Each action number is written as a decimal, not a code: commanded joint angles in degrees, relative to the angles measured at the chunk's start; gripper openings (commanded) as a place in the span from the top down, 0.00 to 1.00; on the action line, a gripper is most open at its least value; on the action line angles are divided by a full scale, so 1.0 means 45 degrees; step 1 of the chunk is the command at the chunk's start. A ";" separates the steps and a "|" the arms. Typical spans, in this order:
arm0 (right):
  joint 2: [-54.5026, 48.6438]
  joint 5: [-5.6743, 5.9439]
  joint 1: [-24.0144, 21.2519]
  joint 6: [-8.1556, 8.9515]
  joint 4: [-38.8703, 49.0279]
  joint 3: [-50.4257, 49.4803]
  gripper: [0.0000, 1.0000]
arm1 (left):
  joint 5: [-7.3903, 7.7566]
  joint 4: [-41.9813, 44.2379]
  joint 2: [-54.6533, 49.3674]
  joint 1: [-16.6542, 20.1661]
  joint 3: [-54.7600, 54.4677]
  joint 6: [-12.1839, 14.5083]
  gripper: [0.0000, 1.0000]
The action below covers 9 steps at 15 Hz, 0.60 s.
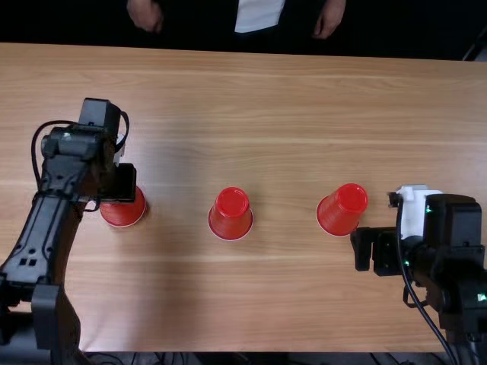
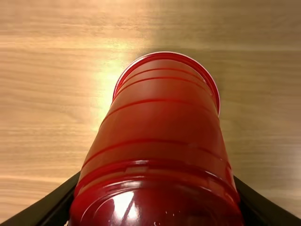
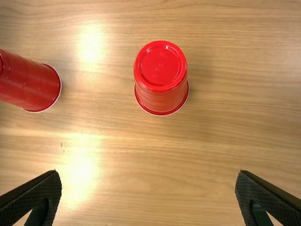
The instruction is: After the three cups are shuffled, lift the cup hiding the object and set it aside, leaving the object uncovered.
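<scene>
Light brown wood with fine straight grain forms the bench (image 1: 266, 99), smooth enough to throw back glare. Three red plastic cups, tapered, faintly ribbed and with thin pale rims, stand upside down in a row across its middle: the left cup (image 1: 125, 211), the middle cup (image 1: 230, 214) and the right cup (image 1: 342, 209), well apart from one another. The left tool (image 1: 119, 190) is closed on the left cup, with one flat black finger against each side near its upturned base. The right tool (image 1: 370, 249) sits just near and right of the right cup, its fingers spread wide and holding nothing.
</scene>
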 commanded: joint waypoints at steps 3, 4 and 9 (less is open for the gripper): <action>-0.0012 -0.0105 0.0103 0.0095 0.0263 -0.0242 0.00 | 0.0128 -0.0030 -0.1771 0.0065 0.0736 -0.0436 0.91; 0.0008 -0.0105 0.0103 0.0095 0.0263 -0.0242 0.00 | 0.0105 -0.0030 -0.2181 0.0144 0.0736 -0.0506 0.91; 0.0027 -0.0128 0.0083 0.0095 0.0263 -0.0222 0.00 | -0.0224 -0.0101 -0.2904 0.2253 0.0755 -0.1256 0.91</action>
